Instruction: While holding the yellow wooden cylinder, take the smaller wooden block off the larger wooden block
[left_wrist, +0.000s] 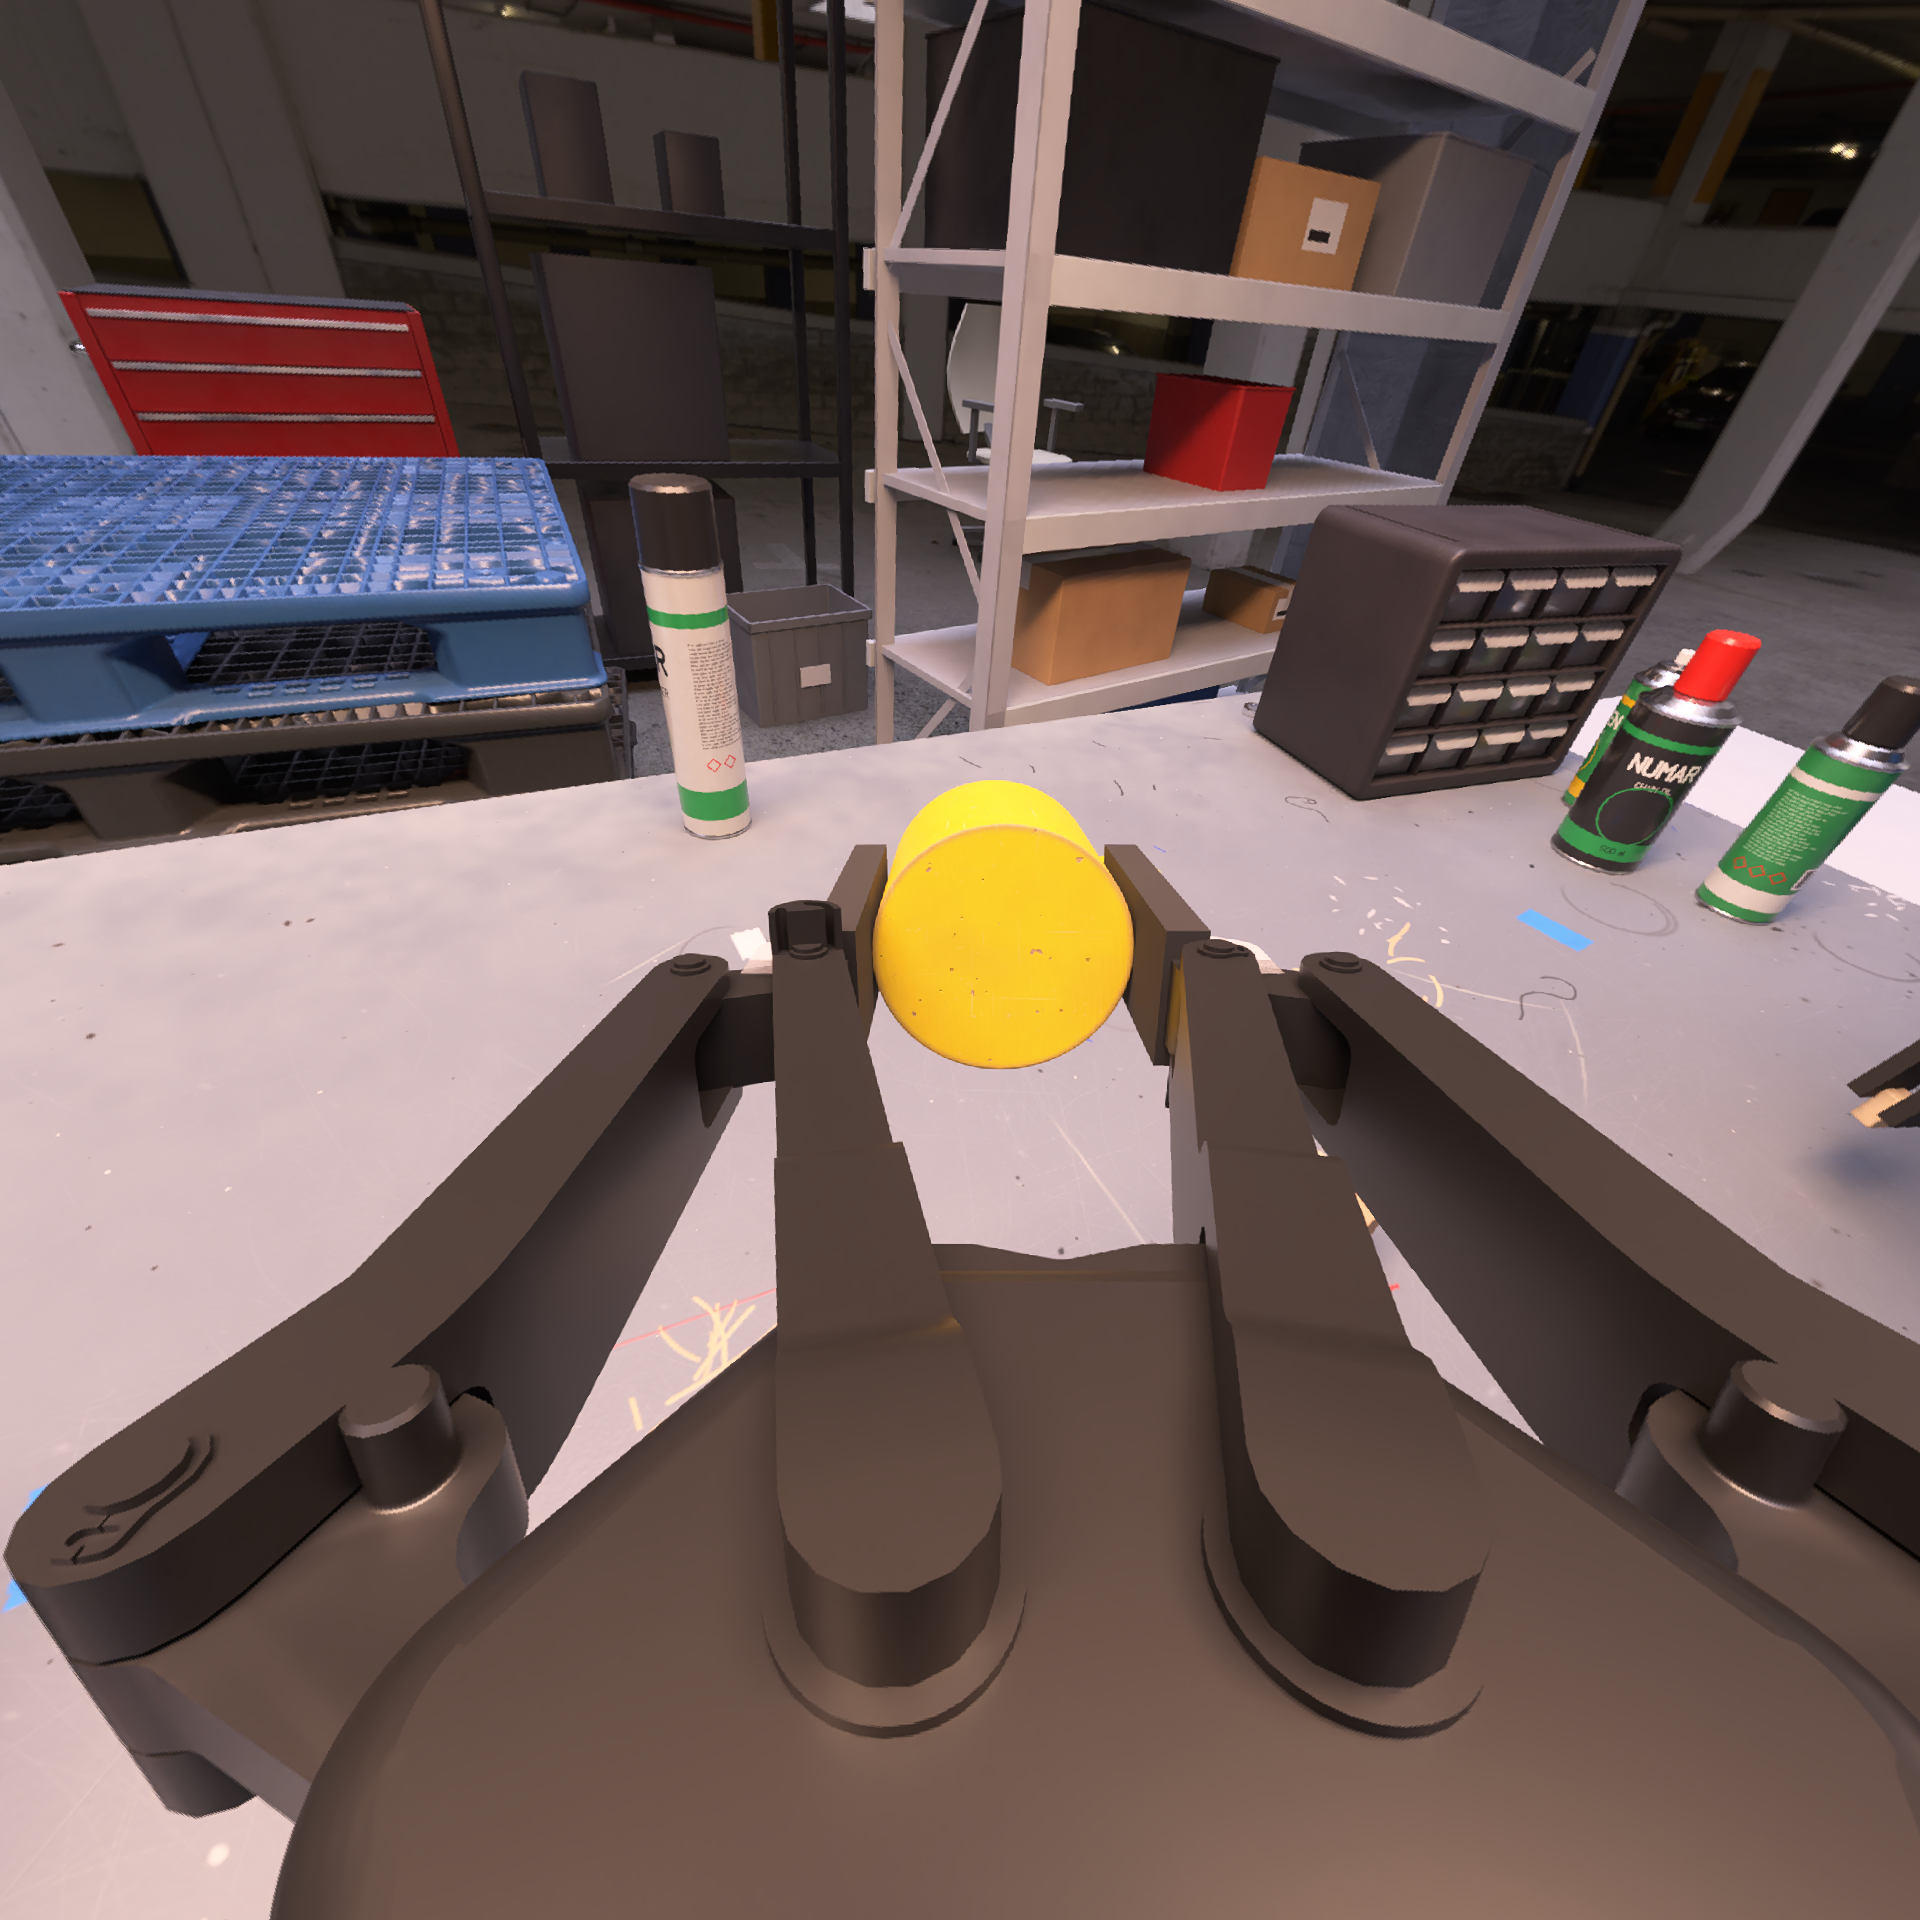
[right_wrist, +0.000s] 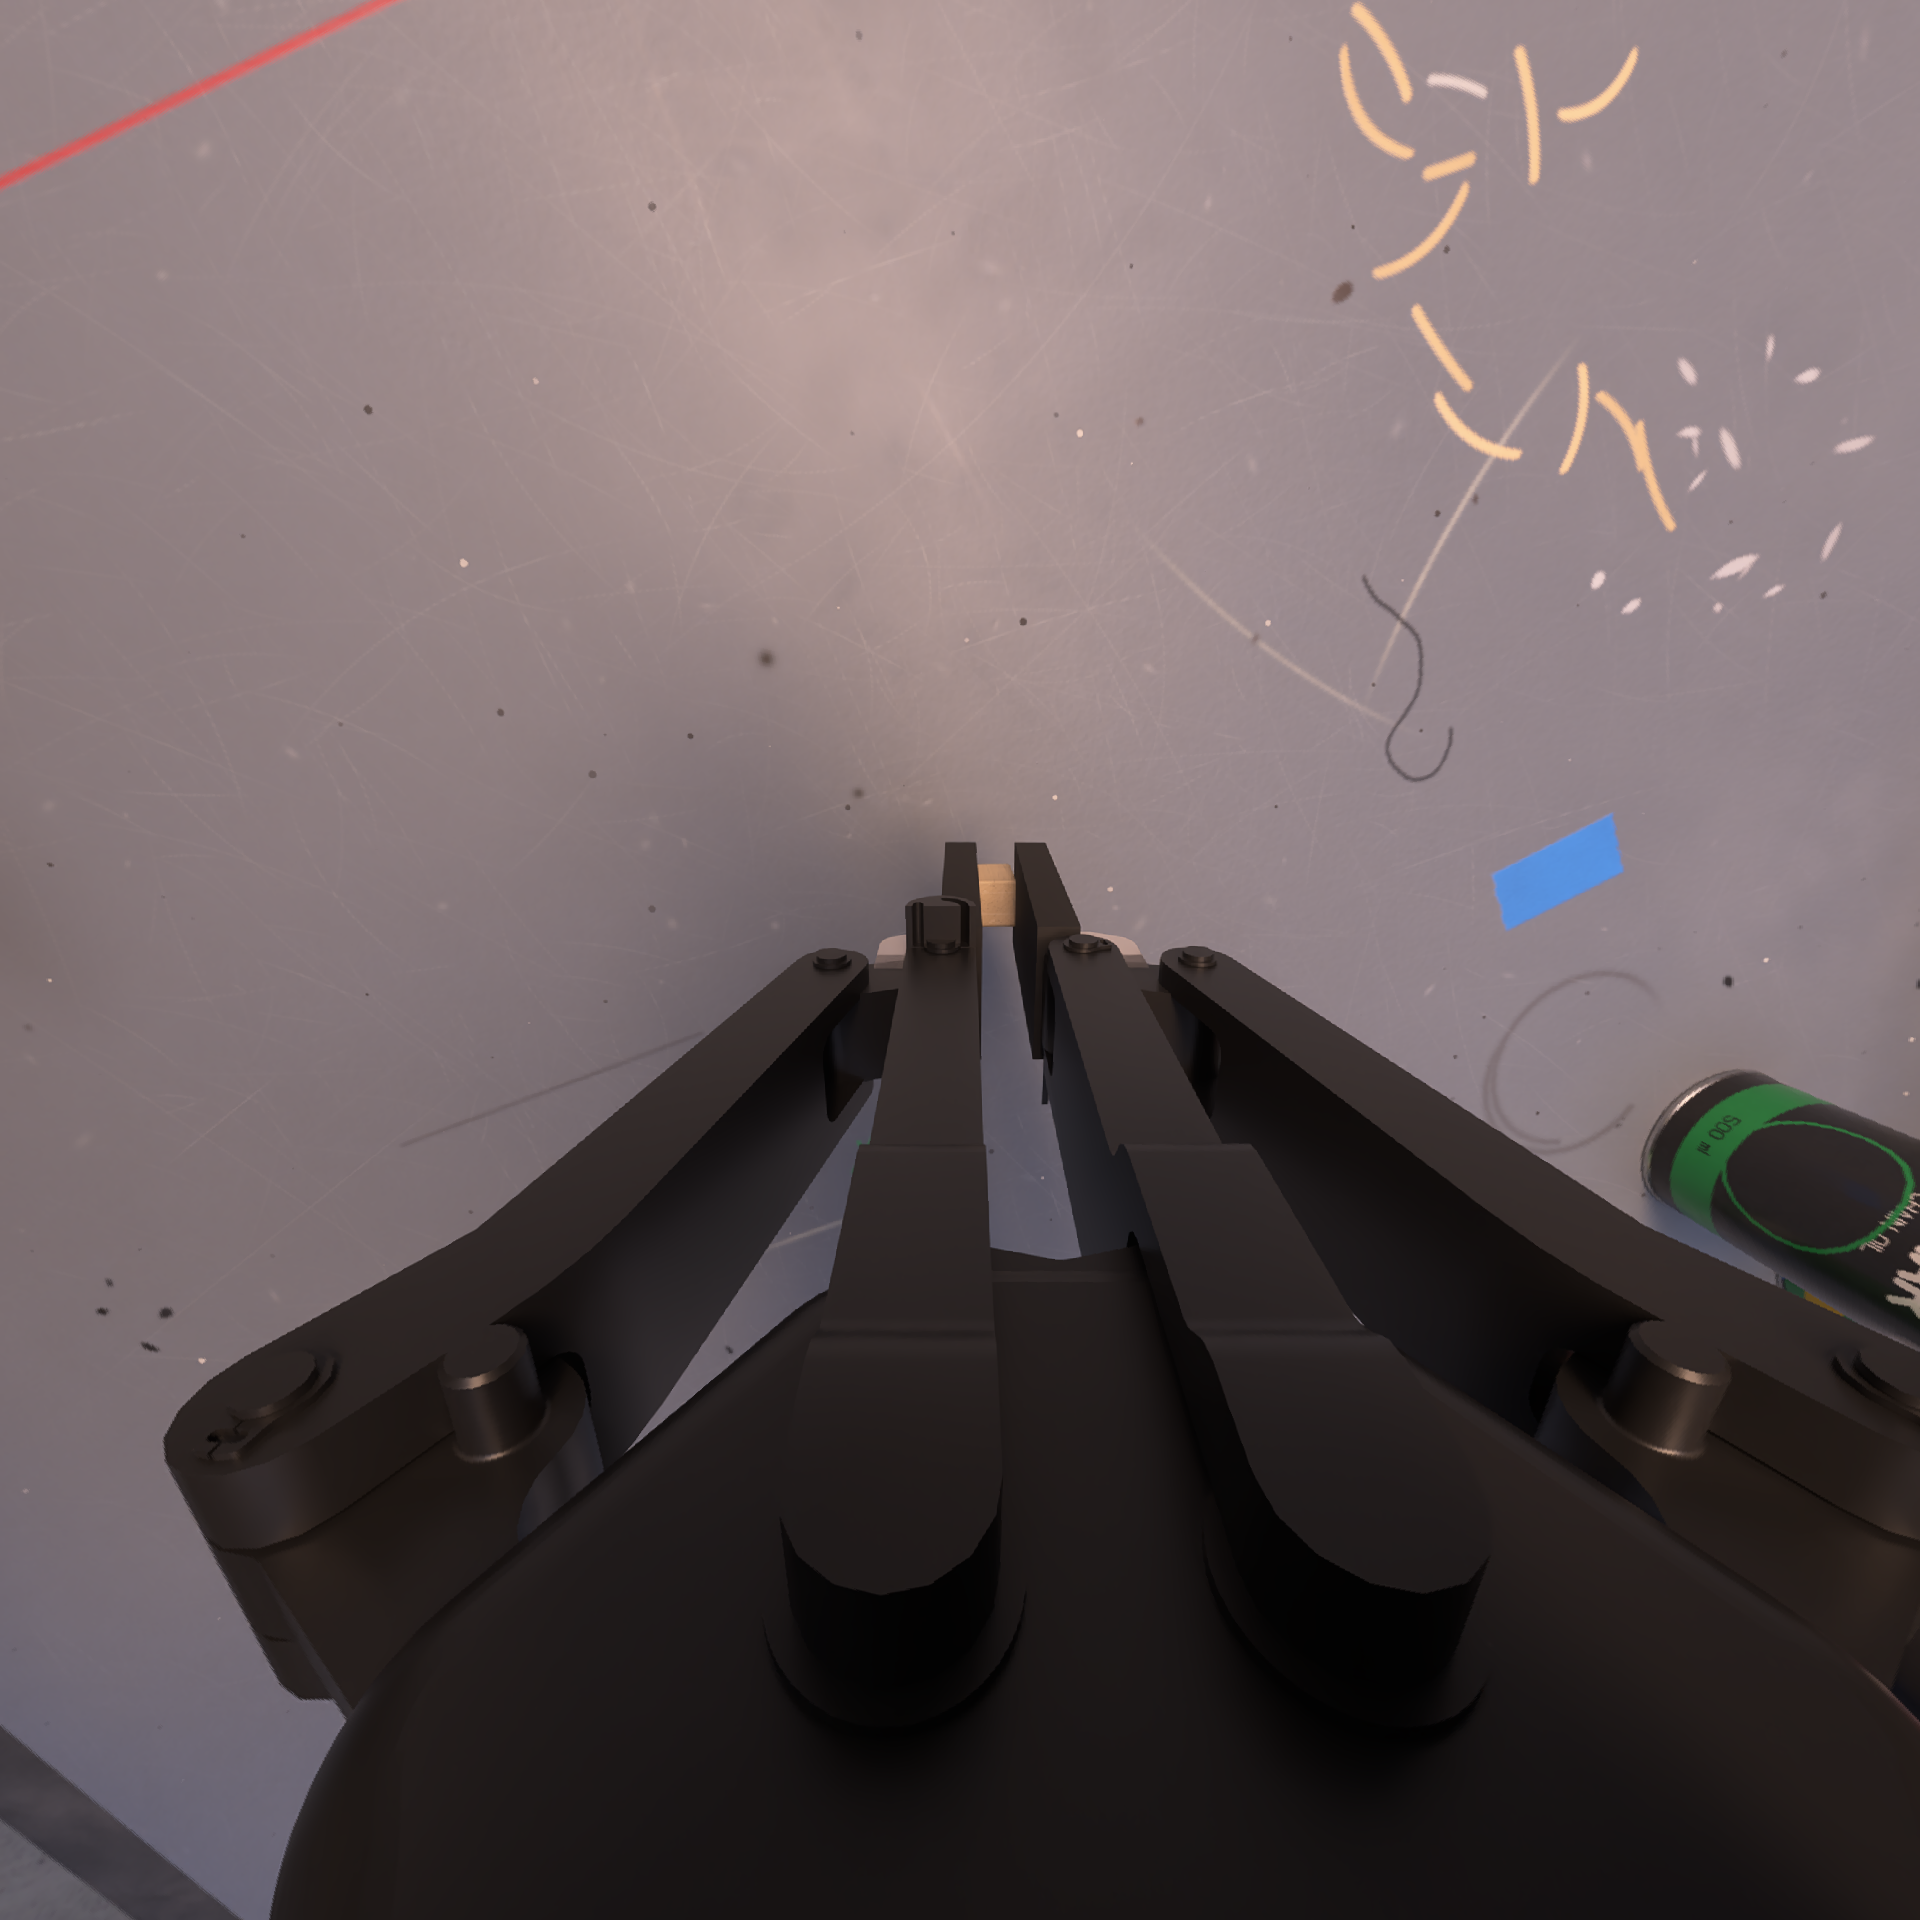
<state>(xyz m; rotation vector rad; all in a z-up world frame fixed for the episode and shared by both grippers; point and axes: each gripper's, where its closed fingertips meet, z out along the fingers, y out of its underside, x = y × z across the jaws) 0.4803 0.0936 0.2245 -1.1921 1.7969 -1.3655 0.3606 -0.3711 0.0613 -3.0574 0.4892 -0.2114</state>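
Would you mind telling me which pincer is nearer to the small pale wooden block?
Right. The right pincer is shut on the small pale wooden block, while the left pincer is elsewhere, clamping the yellow wooden cylinder.

R gripper (right_wrist: 995, 883) at frame centre, nipped on small tan block (right_wrist: 995, 894); grey table (right_wrist: 623, 468) behind, blue tape (right_wrist: 1556, 871) mid-right, green can (right_wrist: 1797, 1184) lower right
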